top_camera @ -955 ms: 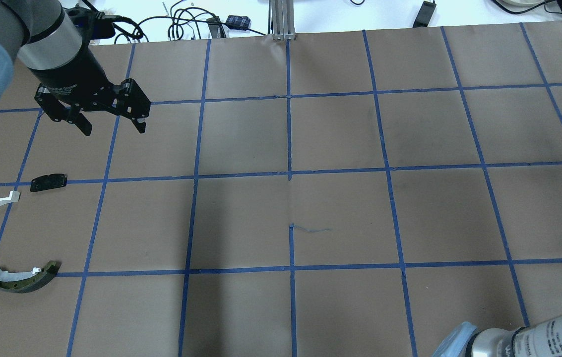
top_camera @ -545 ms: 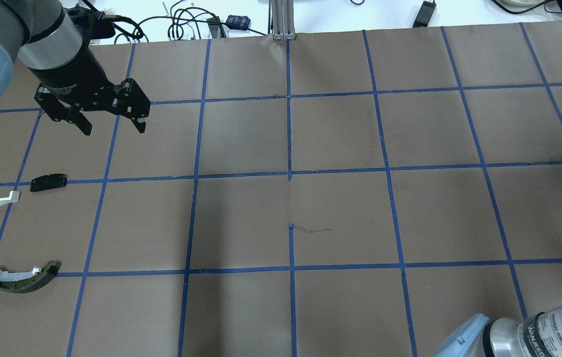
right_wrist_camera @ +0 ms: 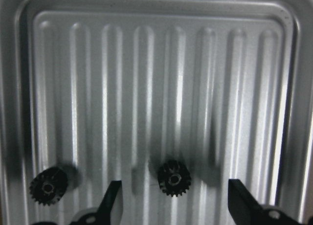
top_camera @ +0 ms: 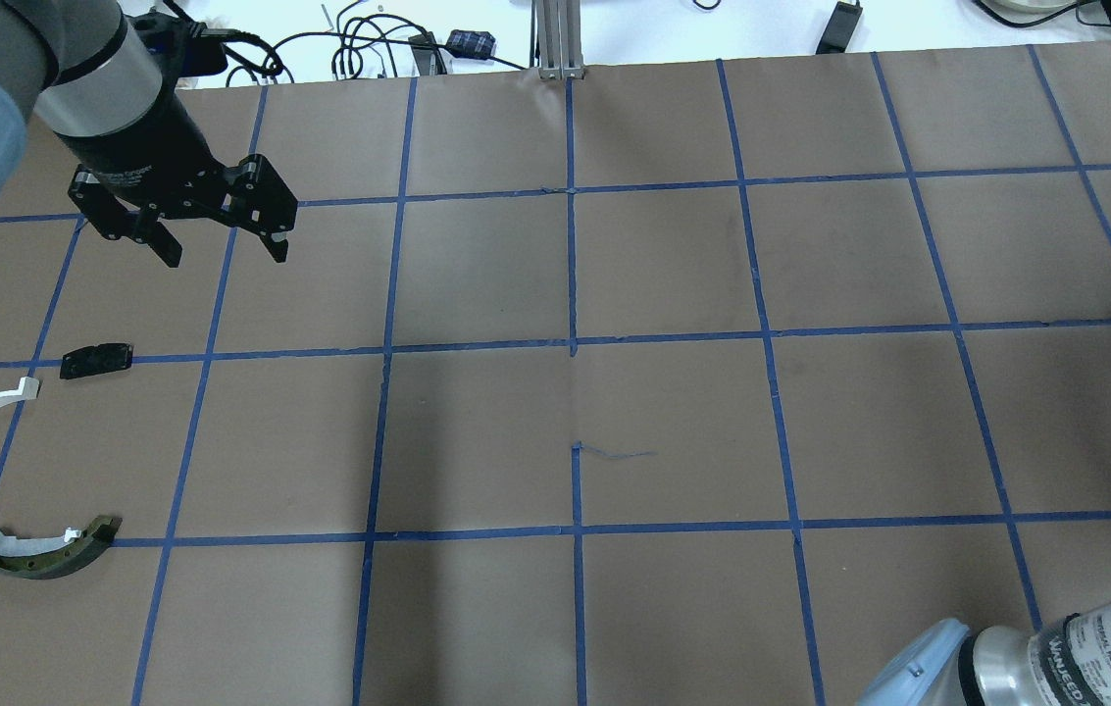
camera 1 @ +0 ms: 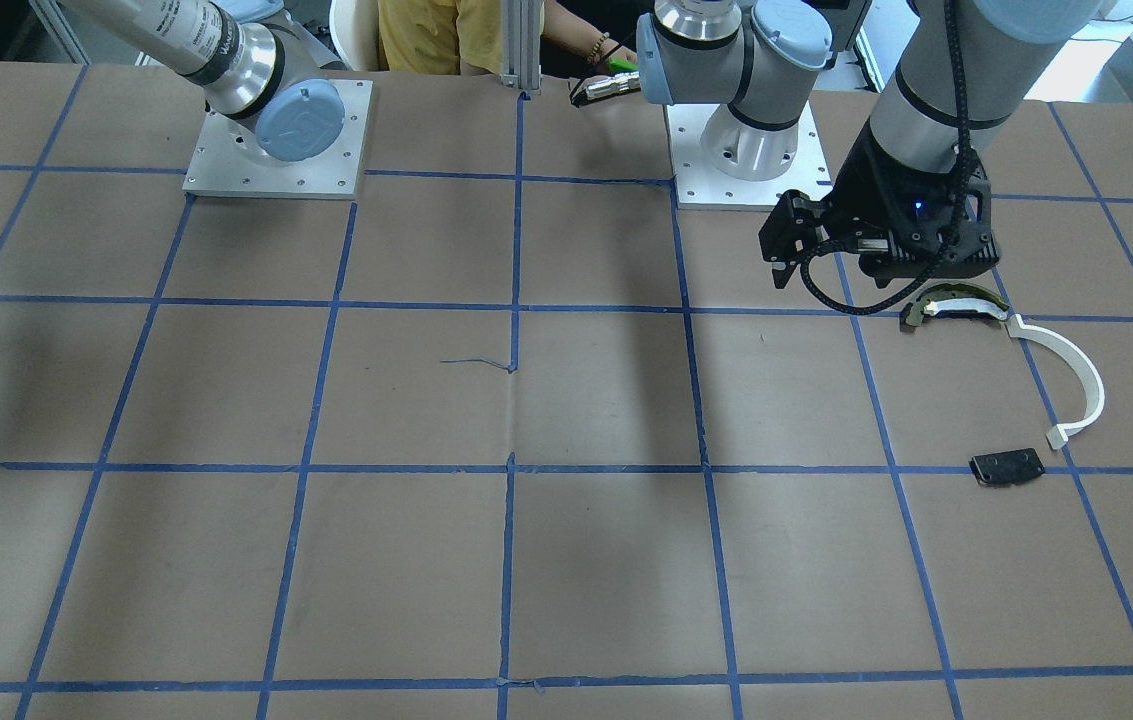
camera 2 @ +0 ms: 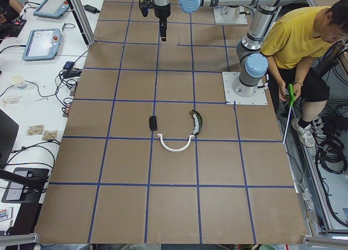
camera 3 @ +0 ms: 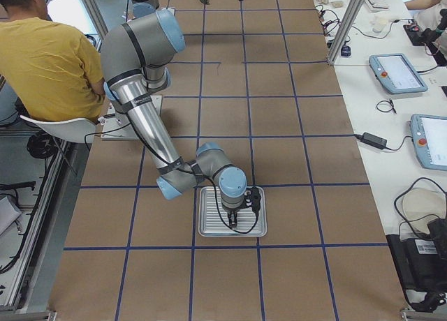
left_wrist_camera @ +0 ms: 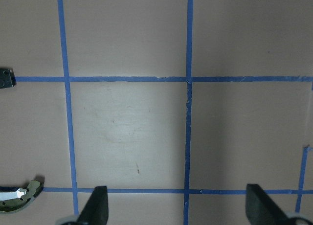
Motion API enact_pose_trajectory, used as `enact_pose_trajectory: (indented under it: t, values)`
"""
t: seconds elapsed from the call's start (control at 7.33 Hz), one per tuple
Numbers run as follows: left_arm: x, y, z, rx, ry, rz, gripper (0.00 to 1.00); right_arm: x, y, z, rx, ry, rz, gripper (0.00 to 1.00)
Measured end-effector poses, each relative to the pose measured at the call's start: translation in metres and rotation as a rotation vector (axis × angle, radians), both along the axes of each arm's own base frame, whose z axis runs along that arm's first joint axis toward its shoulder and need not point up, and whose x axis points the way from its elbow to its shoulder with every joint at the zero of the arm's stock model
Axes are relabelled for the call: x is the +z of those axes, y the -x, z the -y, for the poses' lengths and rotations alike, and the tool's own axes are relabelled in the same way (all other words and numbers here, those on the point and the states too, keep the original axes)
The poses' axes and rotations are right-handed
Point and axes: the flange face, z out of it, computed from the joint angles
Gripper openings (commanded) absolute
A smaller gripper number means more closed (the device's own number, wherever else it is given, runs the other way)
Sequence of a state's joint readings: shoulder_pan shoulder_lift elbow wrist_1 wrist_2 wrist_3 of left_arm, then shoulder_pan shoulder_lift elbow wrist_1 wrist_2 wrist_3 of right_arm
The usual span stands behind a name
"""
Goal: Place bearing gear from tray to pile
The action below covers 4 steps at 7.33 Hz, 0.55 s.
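Bearing gear [right_wrist_camera: 172, 178] lies in ridged tray [right_wrist_camera: 146, 63] on brown blue-taped table [top_camera: 673, 412].

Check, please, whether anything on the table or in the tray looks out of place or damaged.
Nothing serious: a loose strand of blue tape strays off the central grid line. In the tray, the middle gear and the corner gear lie flat.

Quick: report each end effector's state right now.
Left end effector: open, empty.
Right end effector: open, empty, over a gear in the tray.
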<state>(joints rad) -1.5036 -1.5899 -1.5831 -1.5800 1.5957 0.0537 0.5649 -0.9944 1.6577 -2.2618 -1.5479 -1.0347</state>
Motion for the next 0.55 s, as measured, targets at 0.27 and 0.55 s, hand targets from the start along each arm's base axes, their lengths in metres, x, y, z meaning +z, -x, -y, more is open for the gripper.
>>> enact_pose_trajectory:
  t: [0.27,0.55]
  values:
    - [-0.0001,-0.0007,0.0003,0.001,0.0,0.0,1.0,-0.0054,0.0046,0.0038,-0.003,0.006,0.007,0.5]
    - [0.0,-0.001,0.0002,0.002,0.0,0.0,1.0,-0.0071,0.0088,0.0072,-0.003,0.007,0.012,0.3]
